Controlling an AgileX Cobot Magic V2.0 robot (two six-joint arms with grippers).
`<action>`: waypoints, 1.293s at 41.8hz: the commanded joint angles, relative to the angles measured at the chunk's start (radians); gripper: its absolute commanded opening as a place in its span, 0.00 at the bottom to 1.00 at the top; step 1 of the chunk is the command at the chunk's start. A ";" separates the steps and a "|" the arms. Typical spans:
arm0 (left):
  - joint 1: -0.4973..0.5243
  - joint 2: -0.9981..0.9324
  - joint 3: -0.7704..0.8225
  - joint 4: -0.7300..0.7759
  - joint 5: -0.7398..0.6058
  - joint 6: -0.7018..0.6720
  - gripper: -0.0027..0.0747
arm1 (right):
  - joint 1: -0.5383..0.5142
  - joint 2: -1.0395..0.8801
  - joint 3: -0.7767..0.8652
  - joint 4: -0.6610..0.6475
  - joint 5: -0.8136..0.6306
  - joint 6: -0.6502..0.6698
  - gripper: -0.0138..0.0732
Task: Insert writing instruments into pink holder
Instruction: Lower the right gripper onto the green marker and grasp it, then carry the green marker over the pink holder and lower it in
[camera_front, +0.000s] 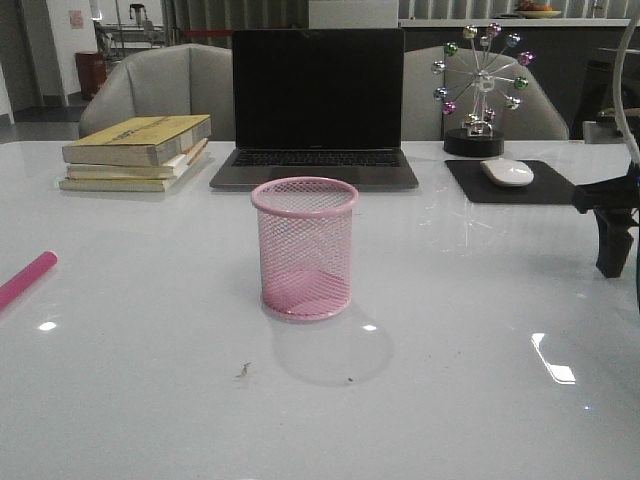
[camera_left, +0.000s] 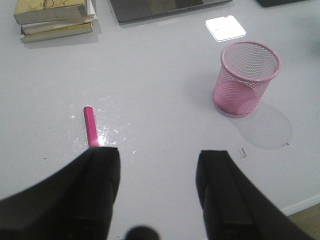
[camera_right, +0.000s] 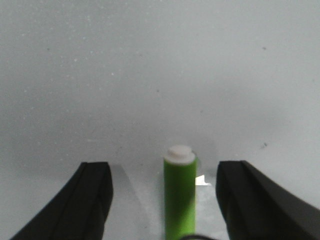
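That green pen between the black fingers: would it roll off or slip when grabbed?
The green pen looks like a smooth round barrel lying flat on the glossy table, so a sideways nudge would probably roll it. It seems rigid, unlikely to bend. The right fingers stand open on either side, so closing squarely should trap it, though the slick surface might slip.

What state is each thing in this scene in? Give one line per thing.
Pink holder: upright, empty.
Pink marker: lying flat on the table.
Green marker: between the right claw's fingers, ungripped.
Left claw: open.
Right claw: open.
Laptop: lid open, screen dark.
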 joint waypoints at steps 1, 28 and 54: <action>-0.010 0.006 -0.034 -0.006 -0.079 0.001 0.55 | -0.005 -0.048 -0.034 -0.006 -0.008 -0.018 0.78; -0.010 0.006 -0.034 -0.007 -0.079 0.001 0.55 | 0.002 -0.148 0.020 0.013 -0.080 -0.018 0.39; -0.010 0.006 -0.034 -0.007 -0.079 0.001 0.55 | 0.348 -0.853 0.634 0.033 -0.987 -0.018 0.39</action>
